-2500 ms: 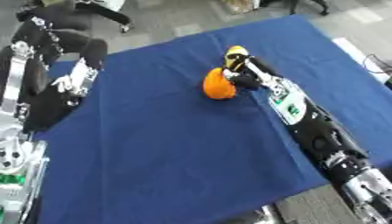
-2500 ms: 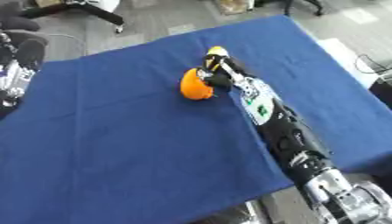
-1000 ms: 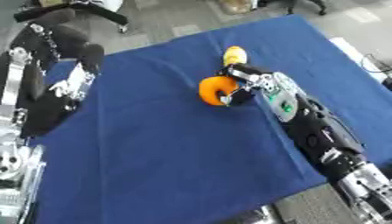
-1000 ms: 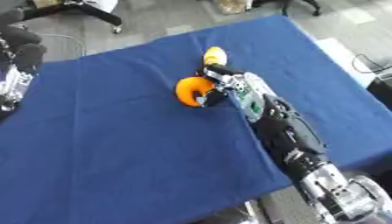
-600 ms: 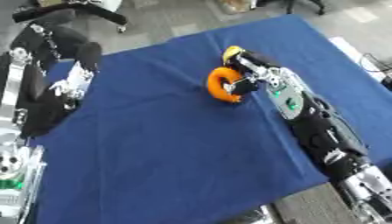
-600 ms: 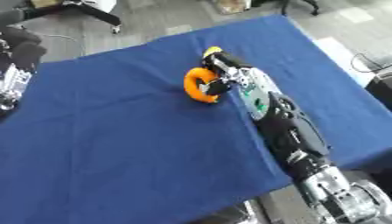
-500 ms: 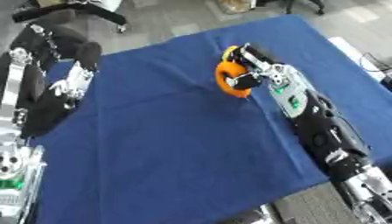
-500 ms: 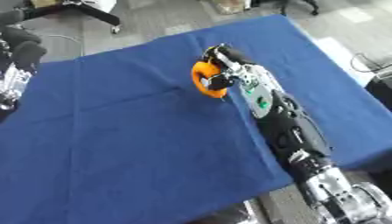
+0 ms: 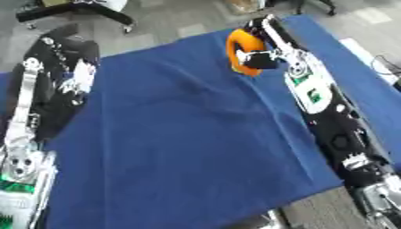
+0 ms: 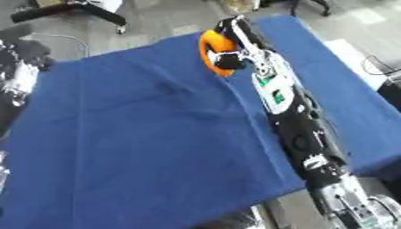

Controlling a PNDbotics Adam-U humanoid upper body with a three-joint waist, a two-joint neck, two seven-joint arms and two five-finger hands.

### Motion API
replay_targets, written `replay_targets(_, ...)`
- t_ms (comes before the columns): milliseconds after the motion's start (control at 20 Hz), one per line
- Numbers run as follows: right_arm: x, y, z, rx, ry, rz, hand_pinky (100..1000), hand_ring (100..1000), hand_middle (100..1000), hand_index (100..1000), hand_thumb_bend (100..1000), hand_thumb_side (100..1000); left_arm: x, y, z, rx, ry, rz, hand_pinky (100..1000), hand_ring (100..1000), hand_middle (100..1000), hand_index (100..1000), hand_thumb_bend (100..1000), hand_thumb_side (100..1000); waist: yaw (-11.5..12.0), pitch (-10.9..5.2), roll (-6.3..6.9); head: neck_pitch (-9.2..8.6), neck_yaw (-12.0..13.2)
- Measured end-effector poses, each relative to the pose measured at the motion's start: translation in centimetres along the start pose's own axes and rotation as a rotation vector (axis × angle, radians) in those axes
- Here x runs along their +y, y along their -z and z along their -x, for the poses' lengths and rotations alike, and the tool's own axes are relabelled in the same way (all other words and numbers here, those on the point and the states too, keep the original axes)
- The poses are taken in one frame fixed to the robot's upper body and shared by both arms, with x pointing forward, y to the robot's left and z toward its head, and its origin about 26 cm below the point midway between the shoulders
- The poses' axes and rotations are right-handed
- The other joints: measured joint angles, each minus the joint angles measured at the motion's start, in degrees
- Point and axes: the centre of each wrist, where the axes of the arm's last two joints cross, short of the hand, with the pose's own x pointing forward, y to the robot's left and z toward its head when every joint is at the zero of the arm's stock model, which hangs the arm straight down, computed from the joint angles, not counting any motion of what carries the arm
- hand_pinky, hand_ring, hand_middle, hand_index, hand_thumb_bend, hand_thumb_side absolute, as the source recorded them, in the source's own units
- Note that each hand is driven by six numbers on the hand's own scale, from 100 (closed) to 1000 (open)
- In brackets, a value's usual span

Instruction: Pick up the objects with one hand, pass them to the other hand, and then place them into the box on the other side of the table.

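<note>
An orange bowl-shaped object (image 9: 241, 53) is held at the far edge of the blue table (image 9: 180, 147). My right hand (image 9: 262, 48) is shut on it, fingers curled over its right side, and it appears lifted off the cloth. My left hand (image 9: 77, 79) hangs at the far left over the table's left edge, fingers relaxed, holding nothing. No box shows in either view.
The blue cloth has a few wrinkles in the middle (image 9: 196, 91). Grey floor, a chair base (image 9: 74, 11) and a cardboard item (image 9: 243, 5) lie beyond the far edge. My right forearm (image 9: 329, 120) lies along the table's right side.
My right hand closed on the orange bowl-shaped object and has carried it away toward the far edge, turning it upright. The left hand stayed at the left edge.
</note>
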Motion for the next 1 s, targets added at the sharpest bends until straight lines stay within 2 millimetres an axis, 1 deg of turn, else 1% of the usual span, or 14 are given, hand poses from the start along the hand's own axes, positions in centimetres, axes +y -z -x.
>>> replay_targets(100, 0.0, 0.1, -1.1, -0.031, 0.042, 0.044, 492, 265, 100, 113, 100, 134, -0.9, 0.0, 0.8, 0.018, 0.005, 0.014, 693, 615, 626, 857, 293, 607, 0.00, 0.00, -0.02, 0.00, 0.34)
replay_targets(200, 0.2, 0.2, -2.4, -0.065, 0.090, 0.075, 492, 268, 100, 114, 100, 185, -1.9, -0.1, 1.2, 0.017, 0.015, 0.041, 692, 616, 638, 867, 299, 595, 0.00, 0.00, -0.02, 0.00, 0.76)
replay_targets(300, 0.5, 0.2, -3.6, -0.098, 0.158, 0.084, 492, 269, 100, 114, 100, 206, -3.1, -0.2, 1.5, 0.011, 0.016, 0.078, 694, 624, 653, 874, 322, 581, 0.00, 0.00, -0.02, 0.00, 1.32)
replay_targets(350, 0.6, 0.3, -4.2, -0.115, 0.195, 0.082, 491, 269, 100, 115, 100, 222, -3.7, -0.3, 1.6, 0.007, 0.011, 0.097, 697, 630, 662, 876, 347, 563, 0.00, 0.00, -0.02, 0.00, 1.65)
replay_targets(400, 0.8, 0.3, -4.8, -0.132, 0.229, 0.078, 490, 269, 100, 115, 100, 166, -4.4, -0.3, 1.7, -0.002, 0.007, 0.114, 700, 634, 667, 877, 478, 478, 0.00, 0.00, -0.03, 0.00, 1.93)
replay_targets(450, 0.9, 0.3, -5.3, -0.149, 0.261, 0.073, 490, 270, 100, 115, 100, 265, -5.1, -0.3, 1.7, -0.013, 0.007, 0.128, 705, 643, 677, 881, 374, 513, 0.00, 0.00, -0.03, 0.00, 2.24)
replay_targets(500, 1.1, 0.3, -5.8, -0.162, 0.291, 0.066, 490, 270, 100, 115, 100, 276, -5.8, -0.3, 1.6, -0.029, 0.015, 0.140, 714, 656, 688, 882, 409, 468, 0.01, 0.00, -0.03, 0.00, 2.49)
replay_targets(550, 1.2, 0.2, -6.2, -0.175, 0.316, 0.058, 490, 271, 100, 115, 100, 286, -6.4, -0.3, 1.6, -0.047, 0.030, 0.151, 718, 663, 696, 884, 431, 452, 0.01, 0.00, -0.03, 0.00, 2.79)
replay_targets(650, 1.5, 0.2, -7.0, -0.195, 0.363, 0.046, 489, 271, 100, 115, 100, 341, -7.5, -0.2, 1.4, -0.092, 0.073, 0.167, 729, 680, 715, 897, 533, 399, 0.00, 0.00, -0.04, 0.00, 3.38)
replay_targets(750, 1.7, 0.0, -7.5, -0.206, 0.406, 0.034, 488, 272, 100, 115, 100, 368, -8.4, -0.2, 1.1, -0.132, 0.115, 0.165, 727, 679, 719, 911, 638, 375, -0.03, 0.00, -0.07, 0.00, 3.90)
replay_targets(800, 1.8, -0.1, -7.7, -0.211, 0.428, 0.029, 487, 273, 100, 116, 100, 397, -8.8, -0.1, 1.0, -0.151, 0.132, 0.155, 729, 682, 724, 917, 685, 349, -0.09, 0.00, -0.08, 0.00, 4.17)
replay_targets(900, 2.0, -0.3, -8.0, -0.211, 0.473, 0.019, 487, 275, 100, 116, 100, 414, -9.5, 0.1, 0.7, -0.184, 0.156, 0.113, 730, 686, 728, 918, 708, 332, -0.30, 0.04, -0.17, 0.00, 4.64)
replay_targets(1000, 2.3, -0.5, -8.3, -0.212, 0.524, 0.011, 488, 276, 100, 117, 100, 427, -10.1, 0.4, 0.4, -0.216, 0.173, 0.059, 732, 690, 732, 919, 711, 326, -0.47, 0.16, -0.33, 0.00, 4.96)
